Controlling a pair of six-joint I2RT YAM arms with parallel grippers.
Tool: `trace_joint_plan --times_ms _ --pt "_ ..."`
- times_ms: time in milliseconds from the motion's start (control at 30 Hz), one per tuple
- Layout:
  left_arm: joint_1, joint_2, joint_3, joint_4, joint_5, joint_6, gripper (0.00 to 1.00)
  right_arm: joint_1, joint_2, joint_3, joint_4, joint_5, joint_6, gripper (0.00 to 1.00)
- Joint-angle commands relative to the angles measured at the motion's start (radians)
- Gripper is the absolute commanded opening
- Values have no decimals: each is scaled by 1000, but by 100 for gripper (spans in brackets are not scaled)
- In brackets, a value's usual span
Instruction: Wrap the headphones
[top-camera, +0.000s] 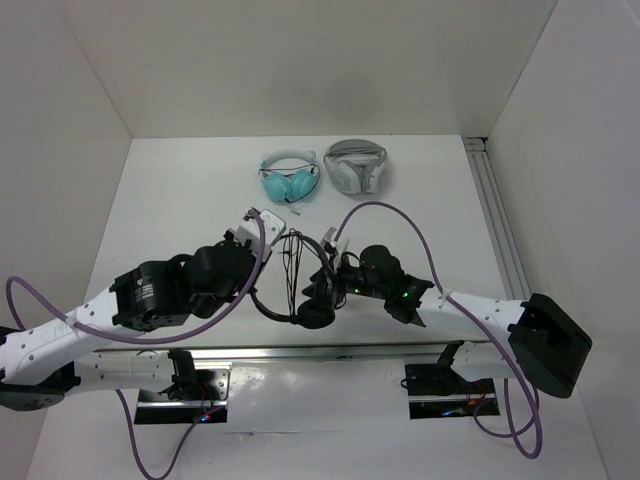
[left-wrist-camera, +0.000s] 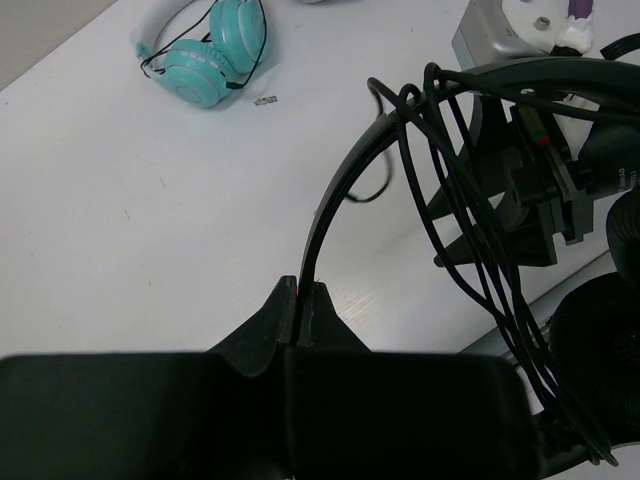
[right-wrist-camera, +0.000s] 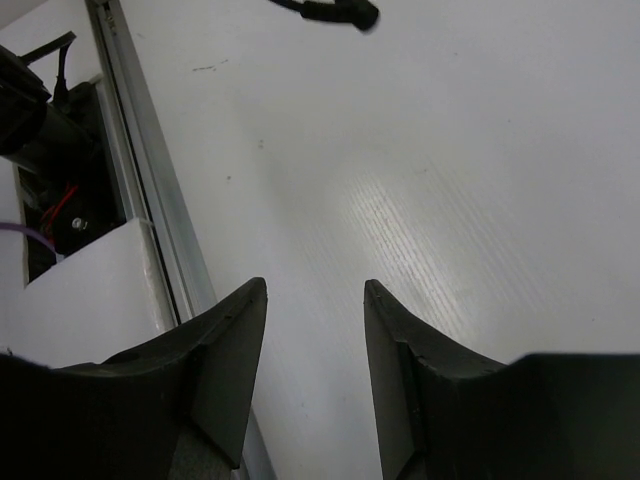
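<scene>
Left wrist view: my left gripper (left-wrist-camera: 300, 300) is closed tight on the thin headband of the headphones (left-wrist-camera: 330, 190), with the band pinched between the two fingers. From there the band rises in an arch towards the upper right. The long black cable (left-wrist-camera: 462, 215) hangs over the arch in several loose loops that run down past one round ear pad (left-wrist-camera: 600, 335) at the lower right edge. The teal headphones (left-wrist-camera: 205, 55) lie on the white desk (left-wrist-camera: 150, 220) on the far side of the black set, well apart from it, with a thin dark cord trailing across their cups.

In the top external view, the black headphones sit nearer to my bases than the teal headphones and slightly to their right, between my two wrists. The white-and-grey headphones (top-camera: 355, 165) lie just beside the teal headphones, on their right.

In the right wrist view, my right gripper (right-wrist-camera: 310, 345) is partly open, with nothing between the fingers and only bare desk below them. It is also on the near side of the teal headphones, close against the right of the black set. A metal rail (right-wrist-camera: 150, 180) runs along the left of this view. A short black cable end (right-wrist-camera: 330, 12) lies at the top edge; I cannot tell from here what it joins.
</scene>
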Motion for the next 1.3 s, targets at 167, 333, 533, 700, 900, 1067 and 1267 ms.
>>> trace_joint_plan --times_ms 167,333,533,700,900,1067,1267 --pt "-4 0 -12 80 -46 28 0 -5 -26 -78 121 11 36 51" --pt "-4 9 -12 71 -57 37 0 -5 -26 -98 112 66 36 51" --pt "-4 9 -45 71 -89 26 0 -5 -102 -174 80 402 120 51" --pt "-4 -22 -123 132 -113 -10 0 -5 -231 -185 -86 732 235 56" --pt "-4 -33 -157 129 -146 -116 0 -5 -297 -121 -290 905 346 58" --pt "-4 3 -157 45 -175 -308 0 -5 -345 -67 -405 931 383 58" --pt "-4 24 -202 20 -153 -444 0 -5 -345 -3 -531 931 401 58"
